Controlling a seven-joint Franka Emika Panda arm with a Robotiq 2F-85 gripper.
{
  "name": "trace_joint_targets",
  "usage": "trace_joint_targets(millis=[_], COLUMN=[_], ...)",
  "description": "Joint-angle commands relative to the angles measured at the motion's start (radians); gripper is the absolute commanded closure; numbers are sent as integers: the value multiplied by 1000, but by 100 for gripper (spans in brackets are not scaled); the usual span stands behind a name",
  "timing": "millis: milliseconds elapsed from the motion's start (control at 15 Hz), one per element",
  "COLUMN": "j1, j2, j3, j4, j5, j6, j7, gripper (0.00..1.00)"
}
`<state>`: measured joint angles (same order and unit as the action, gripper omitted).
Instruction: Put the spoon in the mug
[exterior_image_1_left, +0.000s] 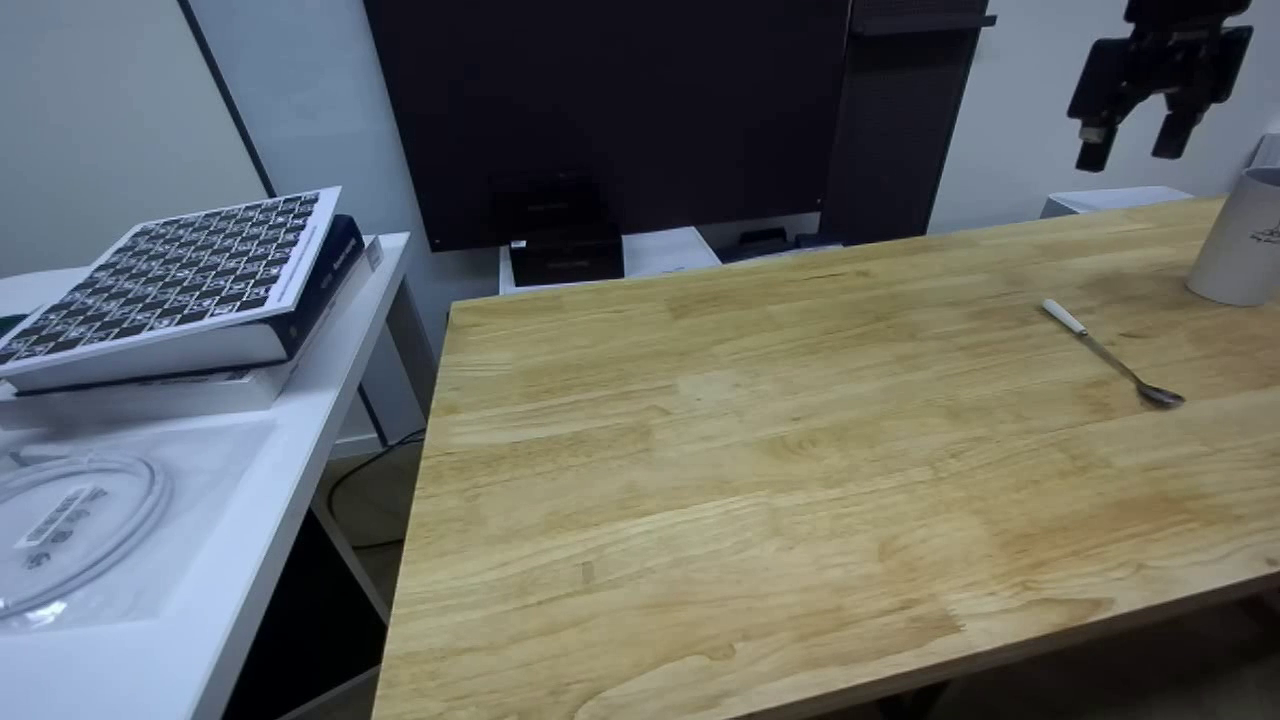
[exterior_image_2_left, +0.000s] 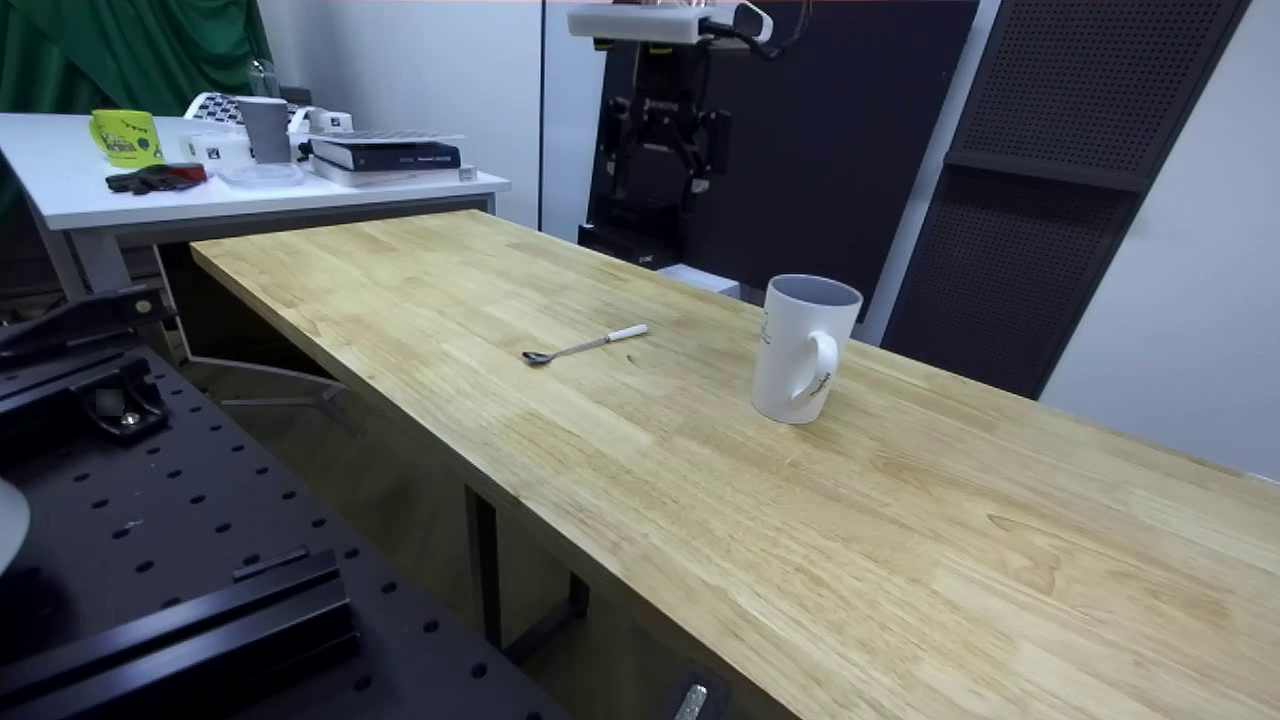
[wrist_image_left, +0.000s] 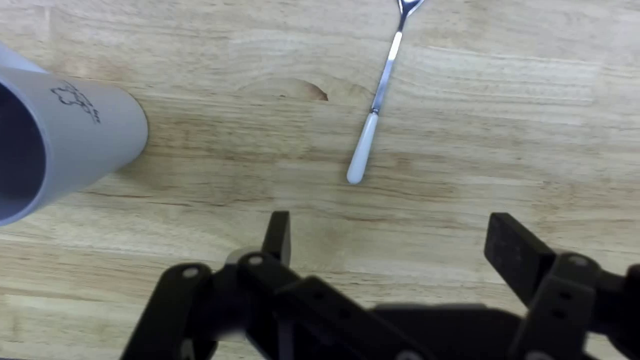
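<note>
The spoon (exterior_image_1_left: 1108, 354) lies flat on the wooden table, with a silvery bowl and stem and a white handle end. It also shows in an exterior view (exterior_image_2_left: 585, 346) and in the wrist view (wrist_image_left: 382, 89), where its bowl is cut by the top edge. The pale mug (exterior_image_2_left: 790, 350) stands upright beside the spoon, at the left in the wrist view (wrist_image_left: 95, 130) and cut off in an exterior view (exterior_image_1_left: 1238, 245). My gripper (wrist_image_left: 387, 232) is open and empty, high above the table (exterior_image_1_left: 750, 480). It shows in both exterior views (exterior_image_1_left: 1132, 150) (exterior_image_2_left: 655, 188).
A white side table (exterior_image_2_left: 240, 200) carries books (exterior_image_2_left: 385, 160), a grey cup (exterior_image_2_left: 265, 130) and a yellow-green mug (exterior_image_2_left: 127, 138). A bagged cable (exterior_image_1_left: 90, 530) lies there too. A black perforated base plate (exterior_image_2_left: 250, 520) is beside the wooden table. Dark panels (exterior_image_1_left: 620, 120) stand behind.
</note>
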<state>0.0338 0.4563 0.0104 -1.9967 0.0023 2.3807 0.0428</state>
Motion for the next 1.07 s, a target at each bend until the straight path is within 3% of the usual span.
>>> trace_joint_targets(millis=[0,333,1000], j1=[5,30,46], j2=[71,98,204], j3=[19,42,1], j4=[57,-20,-20], j5=[39,78,74], j6=[55,200,244], j7=[17,37,71], gripper=[0,0,0])
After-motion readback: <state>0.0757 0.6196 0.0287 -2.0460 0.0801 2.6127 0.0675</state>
